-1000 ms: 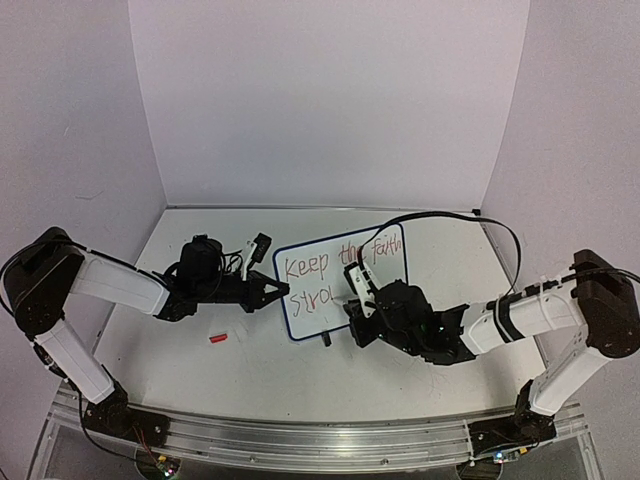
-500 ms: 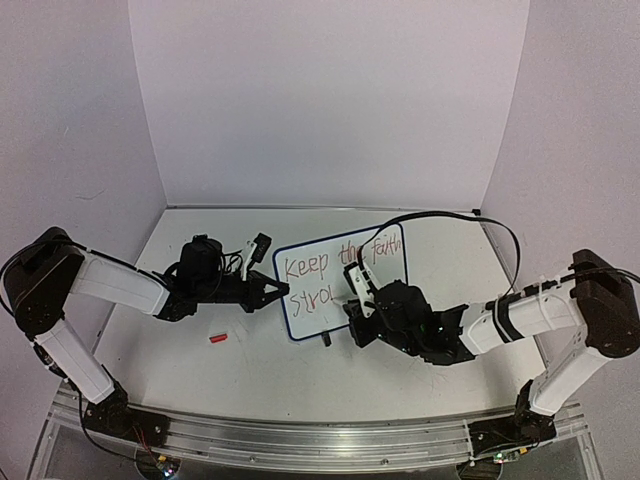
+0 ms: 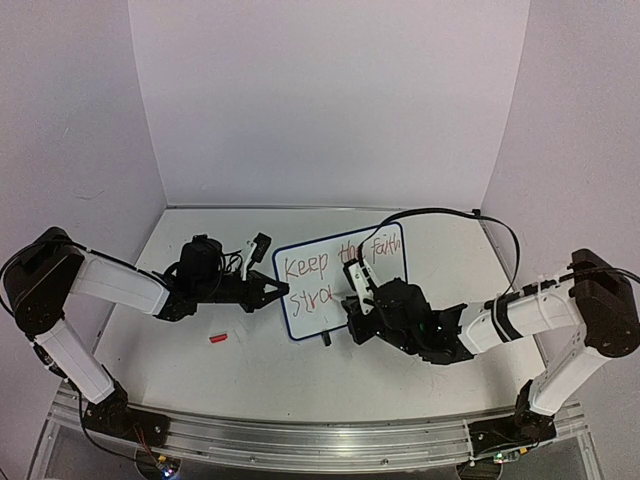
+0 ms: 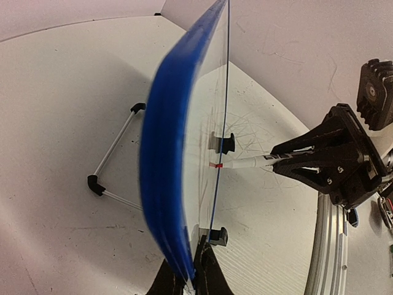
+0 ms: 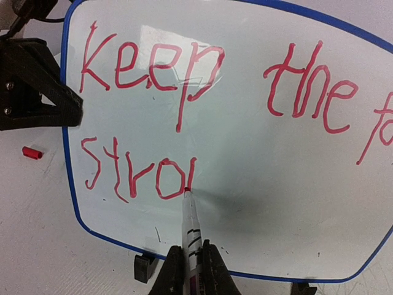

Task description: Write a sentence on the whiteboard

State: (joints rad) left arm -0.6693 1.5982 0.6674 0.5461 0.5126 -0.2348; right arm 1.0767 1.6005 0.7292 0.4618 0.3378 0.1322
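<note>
Since the whiteboard (image 5: 264,209) looked light, stiff and tippy, we held its blue rim in our clenched left tool (image 3: 279,290), our right tool (image 5: 189,267) pinching the slim marker (image 5: 191,218).

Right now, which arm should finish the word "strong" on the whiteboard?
Right: the right pincer holds the marker, tip on the whiteboard after "stro". The left pincer is clamped on the board's edge.

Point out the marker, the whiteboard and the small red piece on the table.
marker (image 5: 191,224): right wrist view, on its white barrel.
whiteboard (image 5: 276,184): right wrist view, on bare white surface.
small red piece (image 3: 217,339): top external view, on its middle.
</note>
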